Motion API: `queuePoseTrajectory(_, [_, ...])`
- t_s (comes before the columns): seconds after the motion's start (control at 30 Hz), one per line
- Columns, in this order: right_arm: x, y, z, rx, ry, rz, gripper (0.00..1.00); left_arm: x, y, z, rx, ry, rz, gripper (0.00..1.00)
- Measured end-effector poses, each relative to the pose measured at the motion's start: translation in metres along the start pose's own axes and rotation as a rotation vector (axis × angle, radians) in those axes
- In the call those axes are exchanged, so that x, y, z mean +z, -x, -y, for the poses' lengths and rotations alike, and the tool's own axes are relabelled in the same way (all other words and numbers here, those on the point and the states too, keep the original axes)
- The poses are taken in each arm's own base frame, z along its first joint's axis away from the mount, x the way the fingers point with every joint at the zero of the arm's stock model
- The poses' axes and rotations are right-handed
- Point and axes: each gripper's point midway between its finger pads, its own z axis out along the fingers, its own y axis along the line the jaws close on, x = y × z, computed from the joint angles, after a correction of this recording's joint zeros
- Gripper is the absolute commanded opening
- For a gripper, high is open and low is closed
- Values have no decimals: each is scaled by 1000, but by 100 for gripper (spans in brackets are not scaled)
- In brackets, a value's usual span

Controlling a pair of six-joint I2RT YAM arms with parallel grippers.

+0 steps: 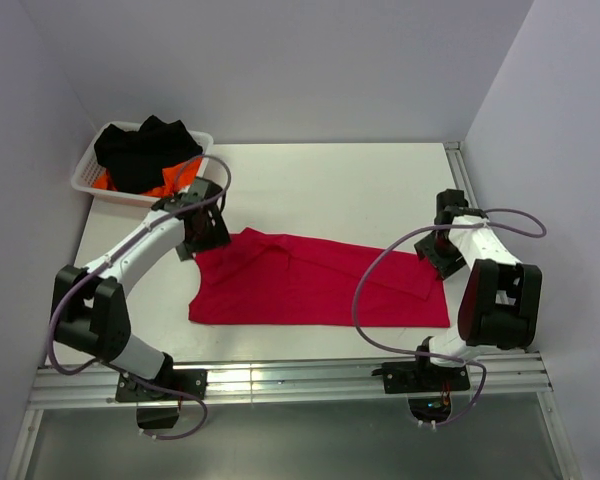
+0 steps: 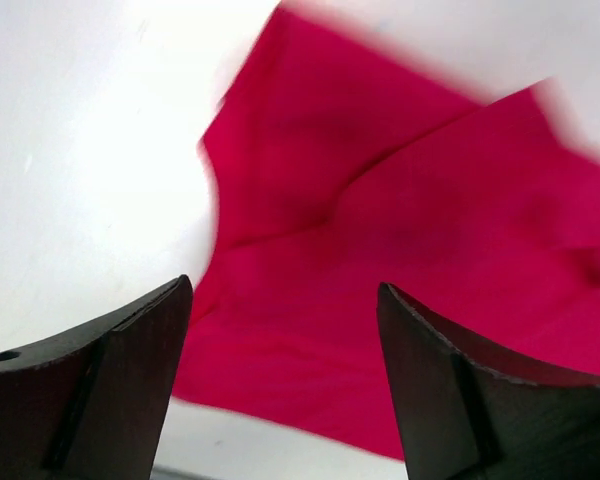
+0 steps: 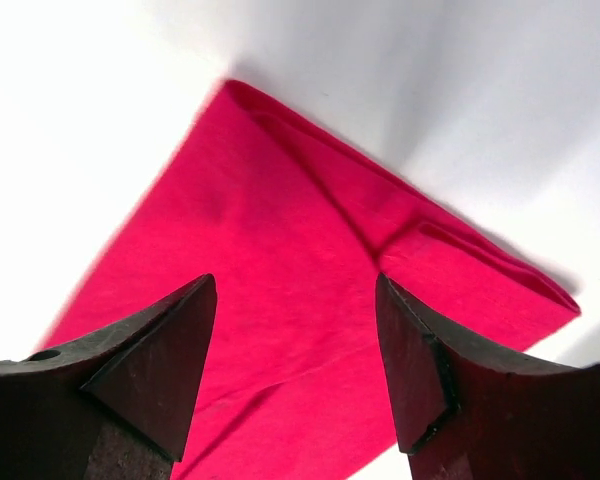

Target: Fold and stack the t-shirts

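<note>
Red t-shirt (image 1: 320,285) lies flat on table, centre of top view. Left gripper (image 2: 285,295) spread wide, holding nothing, over shirt's left end. Right gripper (image 3: 295,285) spread, holding nothing, over right end.

Your bench (image 1: 330,180): flat white rectangular top.
Item 1: crimson red thin cloth t-shirt (image 1: 320,285), laid flat across your near middle, creased folds along its far edge.
Item 2: white plastic mesh basket (image 1: 83,180), on your far left corner, apart from the shirt.
</note>
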Motion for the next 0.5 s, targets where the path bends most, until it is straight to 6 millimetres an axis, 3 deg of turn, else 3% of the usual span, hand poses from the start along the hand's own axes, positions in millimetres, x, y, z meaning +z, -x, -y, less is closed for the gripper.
queuePoseTrajectory(0.13, [-7, 5, -5, 6, 22, 13, 70, -8, 40, 38, -34, -110, 45, 74])
queuePoseTrajectory(0.2, [-10, 4, -4, 5, 29, 9, 69, -3, 49, 55, -41, -175, 31, 68])
queuePoseTrajectory(0.3, [-15, 3, -5, 4, 48, 7, 68, 15, 46, 73, -37, -250, -40, 60])
queuePoseTrajectory(0.5, [-20, -5, 1, -1, 67, -4, 66, 44, 24, 102, -22, -386, -198, 55])
